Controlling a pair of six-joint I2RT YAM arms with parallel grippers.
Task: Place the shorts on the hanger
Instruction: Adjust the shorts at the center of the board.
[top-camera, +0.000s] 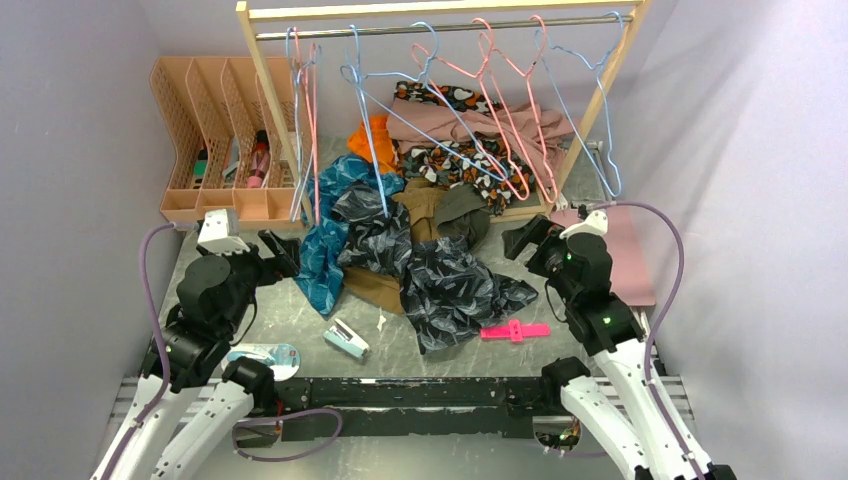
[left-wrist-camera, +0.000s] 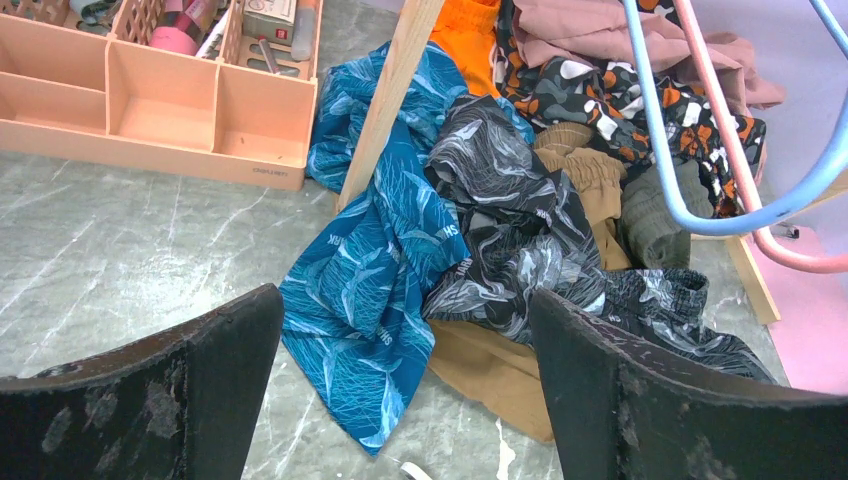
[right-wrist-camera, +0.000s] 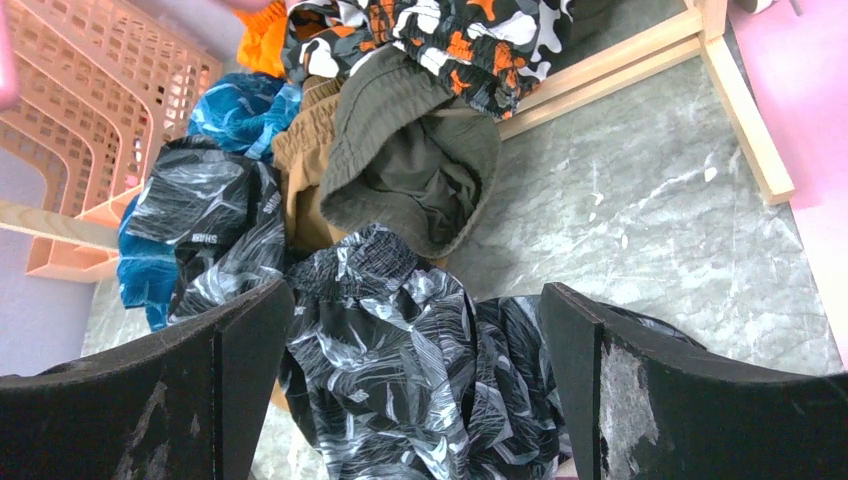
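The shorts (top-camera: 455, 290) lie crumpled near the middle of the table (top-camera: 600, 200), spreading toward 5 o'clock from the clothes heap. They rest partly on a brown garment (top-camera: 372, 288). A second dark leaf-print piece (top-camera: 375, 232) lies at their 11 o'clock; whether it is part of the same garment is hard to tell.

The hanger (left-wrist-camera: 648, 110), light blue wire, hangs from the rail (top-camera: 440, 28) at 12 o'clock, and its lower end hangs in the air above the heap.

The left gripper (top-camera: 285, 250) sits at 9 o'clock of the heap, just beside a teal-blue garment (top-camera: 325, 262), with its jaws spread wide and nothing between them. The right gripper (top-camera: 520, 240) sits at 3 o'clock, also spread wide and empty, and faces the shorts.

A pink clip (top-camera: 515, 331) lies at the shorts' 4 o'clock.
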